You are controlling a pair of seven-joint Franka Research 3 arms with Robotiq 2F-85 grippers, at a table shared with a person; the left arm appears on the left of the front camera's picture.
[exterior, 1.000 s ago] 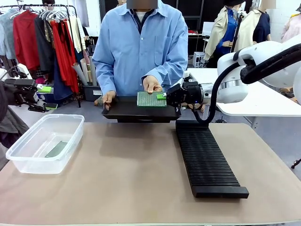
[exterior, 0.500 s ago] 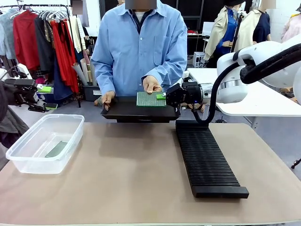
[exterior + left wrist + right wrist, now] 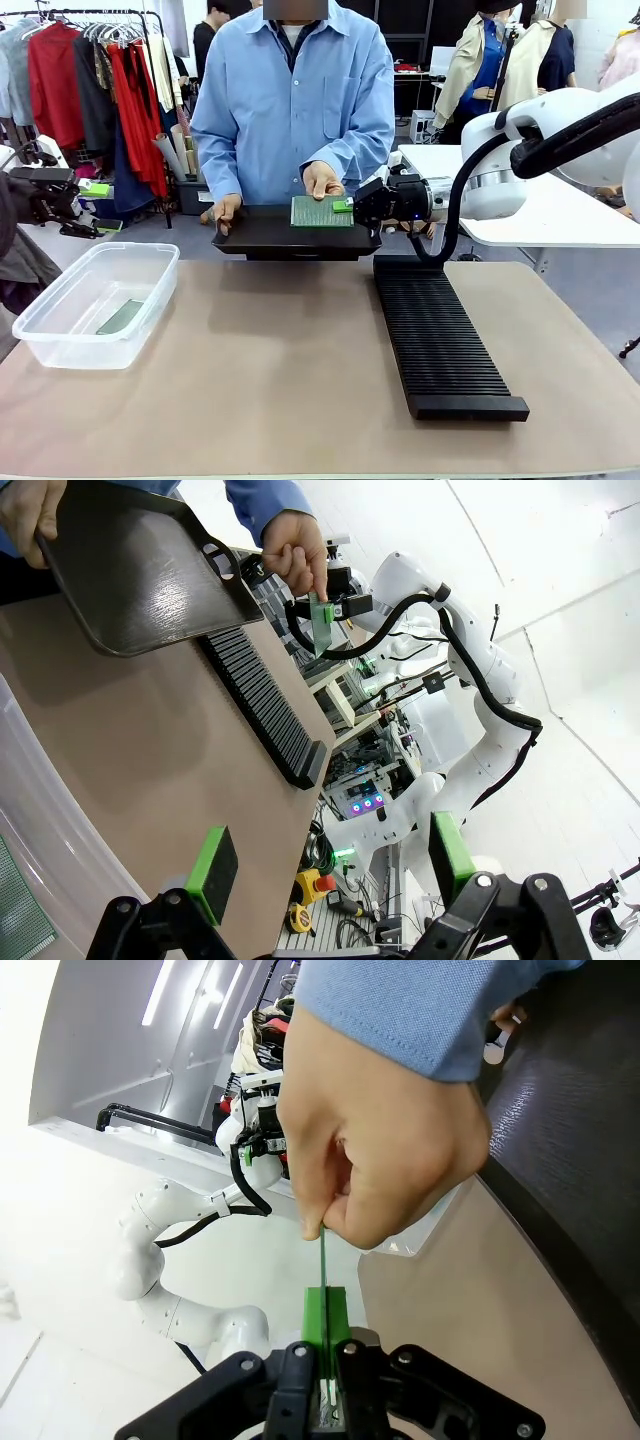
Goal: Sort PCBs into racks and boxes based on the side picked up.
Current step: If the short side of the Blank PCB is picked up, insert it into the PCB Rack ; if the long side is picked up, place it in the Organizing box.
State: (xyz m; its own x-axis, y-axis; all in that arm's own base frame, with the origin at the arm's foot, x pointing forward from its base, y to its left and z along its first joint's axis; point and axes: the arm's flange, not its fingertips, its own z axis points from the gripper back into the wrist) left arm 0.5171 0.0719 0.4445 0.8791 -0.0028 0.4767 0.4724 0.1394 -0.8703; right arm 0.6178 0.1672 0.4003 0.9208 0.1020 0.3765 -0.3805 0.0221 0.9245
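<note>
The left pincer [image 3: 330, 865] hangs spread and empty beside the box [image 3: 45, 345], where one PCB [image 3: 122, 316] lies. Little has changed: the person's hand [image 3: 323, 180] still pinches the second PCB [image 3: 320, 211] over the tray [image 3: 265, 235], with the right pincer [image 3: 345, 206] clamped on its edge. The handover looks unfinished.

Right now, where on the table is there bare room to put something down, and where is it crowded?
Free: the wide bare table stretch between the clear tub and the black rack, and the narrower strip right of the rack. Crowded: the far edge, where the person's hand and the right jaws hold a PCB by the black tray.
</note>
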